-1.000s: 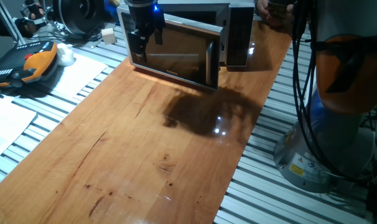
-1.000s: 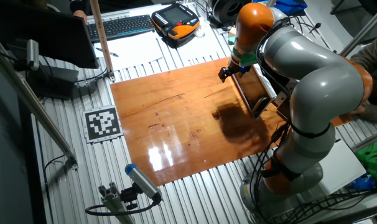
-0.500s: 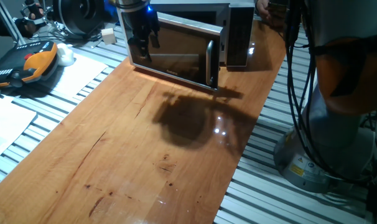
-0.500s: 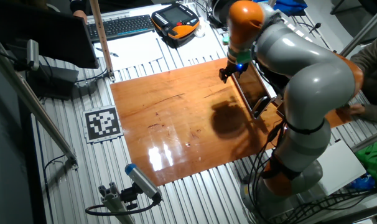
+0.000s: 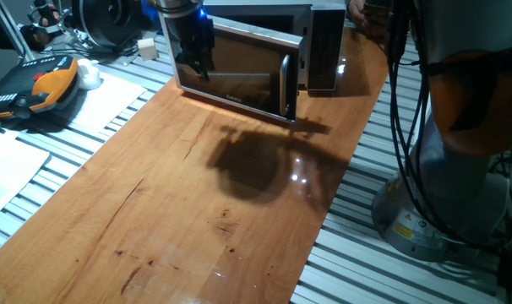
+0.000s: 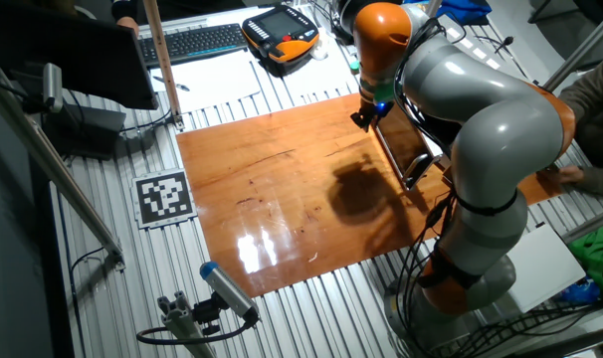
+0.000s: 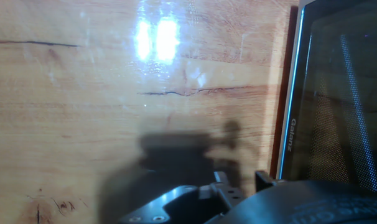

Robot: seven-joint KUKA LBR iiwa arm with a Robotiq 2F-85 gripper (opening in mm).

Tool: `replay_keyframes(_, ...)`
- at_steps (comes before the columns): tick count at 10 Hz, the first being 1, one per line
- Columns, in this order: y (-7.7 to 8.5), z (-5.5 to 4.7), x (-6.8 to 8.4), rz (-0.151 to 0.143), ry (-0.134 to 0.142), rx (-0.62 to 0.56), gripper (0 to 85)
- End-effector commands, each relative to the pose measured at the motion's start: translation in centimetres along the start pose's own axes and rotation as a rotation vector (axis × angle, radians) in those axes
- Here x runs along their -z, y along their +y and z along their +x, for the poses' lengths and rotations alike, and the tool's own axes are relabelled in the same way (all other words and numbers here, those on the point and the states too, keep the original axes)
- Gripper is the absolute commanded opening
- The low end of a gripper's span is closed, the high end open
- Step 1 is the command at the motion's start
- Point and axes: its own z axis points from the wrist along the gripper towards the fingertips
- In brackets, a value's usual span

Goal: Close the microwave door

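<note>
At the top centre of one fixed view, the microwave [image 5: 319,42] stands at the far end of the wooden table [image 5: 197,211]. The microwave door [image 5: 239,72], silver-framed with dark glass and a vertical handle on its right edge, stands slightly ajar. The gripper [image 5: 195,57] hangs before its left part; how far its jaws are open cannot be told. An orange pendant [image 5: 36,84] lies at left.

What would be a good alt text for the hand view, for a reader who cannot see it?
Looking down along the gripper, whose dark body fills the bottom edge, at a glossy wooden table with light glare. The microwave door, dark mesh glass in a silver frame, stands along the right side.
</note>
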Motion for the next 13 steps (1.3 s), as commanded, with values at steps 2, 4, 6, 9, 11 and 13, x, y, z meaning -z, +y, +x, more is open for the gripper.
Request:
replay_keyframes(2,0.01,0.01,-0.01,-0.002,0.0,0.011,0.0)
replay_keyframes(4,0.01,0.02,-0.02,-0.001,-0.002,0.006,0.0)
replay_keyframes(6,0.01,0.03,-0.02,-0.001,-0.003,0.003,0.0)
replay_keyframes(9,0.01,0.03,-0.02,-0.001,-0.002,0.002,0.0)
replay_keyframes(11,0.01,0.03,-0.02,-0.009,-0.027,-0.018,0.0)
replay_keyframes(13,0.01,0.03,-0.02,-0.123,-0.094,-0.094,0.0)
